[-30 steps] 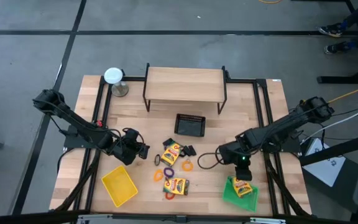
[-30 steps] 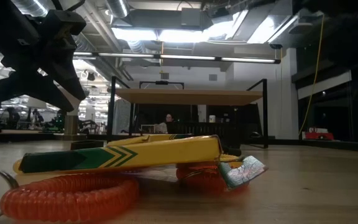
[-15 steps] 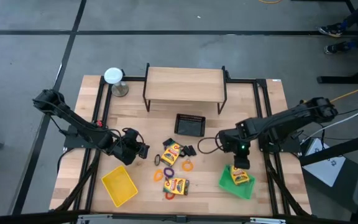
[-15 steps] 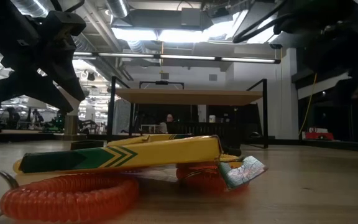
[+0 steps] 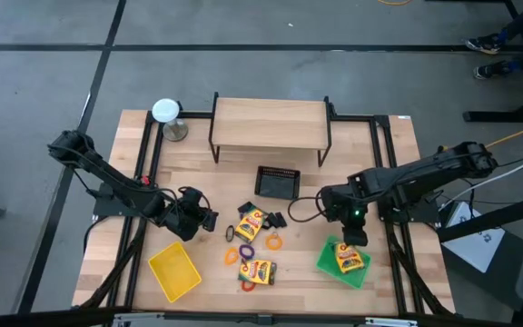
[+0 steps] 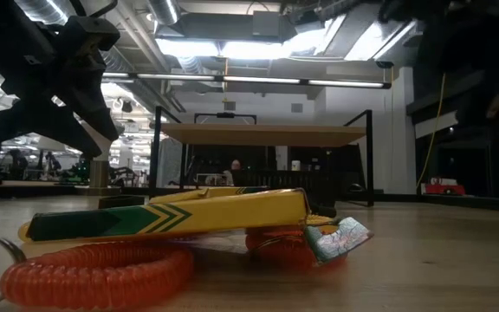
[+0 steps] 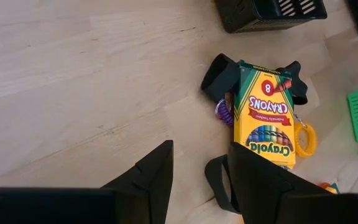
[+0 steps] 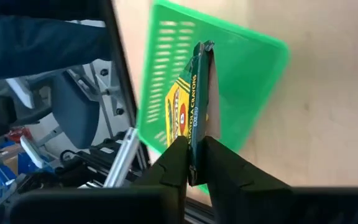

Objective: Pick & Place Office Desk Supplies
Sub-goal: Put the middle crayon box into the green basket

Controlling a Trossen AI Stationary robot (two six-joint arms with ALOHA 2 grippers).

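Observation:
My right gripper is above the green tray at the near right, shut on a yellow crayon pack. Two more crayon packs lie flat mid-table among black clips and thin coloured rings. My left gripper hangs open just left of that pile. In its wrist view, its fingers point at a pack and a clip. The low view shows a pack resting on a red coil ring. My right gripper pinches the crayon pack's near end between its two fingers, one on each flat face. The fingers slant down from above and lie along the pack. The pack stands on edge and reaches out over the green tray; whether its far end touches the tray, I cannot tell.
A wooden shelf riser stands at the far middle, with a black mesh basket in front of it. A yellow tray sits at the near left. A white-topped round metal object stands at the far left corner.
My right gripper has risen and drawn back toward the far edge, still holding the crayon pack. The green tray has slid a little toward the table's left and turned. Its edge now shows at the right of the low view.

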